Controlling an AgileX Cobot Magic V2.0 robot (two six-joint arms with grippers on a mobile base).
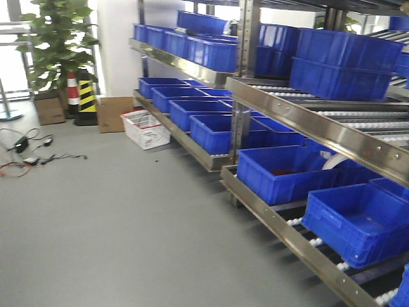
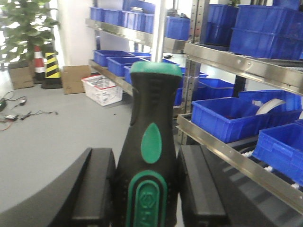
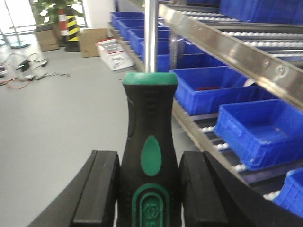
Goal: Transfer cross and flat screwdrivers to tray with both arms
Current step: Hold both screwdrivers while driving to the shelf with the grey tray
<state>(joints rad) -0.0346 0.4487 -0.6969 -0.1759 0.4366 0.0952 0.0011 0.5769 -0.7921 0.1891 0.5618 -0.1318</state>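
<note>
Item one: first screwdriver (image 2: 151, 142), black handle with green cap, green oval inlay and green-ringed badge, is sitting between the two black fingers (image 2: 97, 184) of the left gripper (image 2: 147, 189). The fingers are pressing against the handle on both sides and clasping it. Its silver shaft is rising from the cap and running out of the top of the left wrist view, so the tip type is not showing. Item two: second screwdriver (image 3: 150, 142), of matching handle and colouring, is sitting the same way in the right gripper (image 3: 149, 189), whose fingers (image 3: 100, 189) are clamping the lower handle from either side. Its shaft is likewise leaving the frame at the top, tip unseen; which tool is cross and which flat cannot be told. Both tools are being carried clear of any surface, with grey floor (image 1: 115, 217) and shelving behind them. Surroundings, front view: a steel roller rack (image 1: 319, 128) is running along the right side, its shelves carrying rows of deep blue bins (image 1: 281, 173). A white crate (image 1: 147, 129) is standing on the floor just beside the rack's far end. A cardboard box (image 1: 114, 114) is leaning near the wall. A yellow-and-black striped cone (image 1: 87, 99) is standing next to a potted plant (image 1: 57, 38). Loose cables (image 1: 25, 153) are lying on the floor at far left.
</note>
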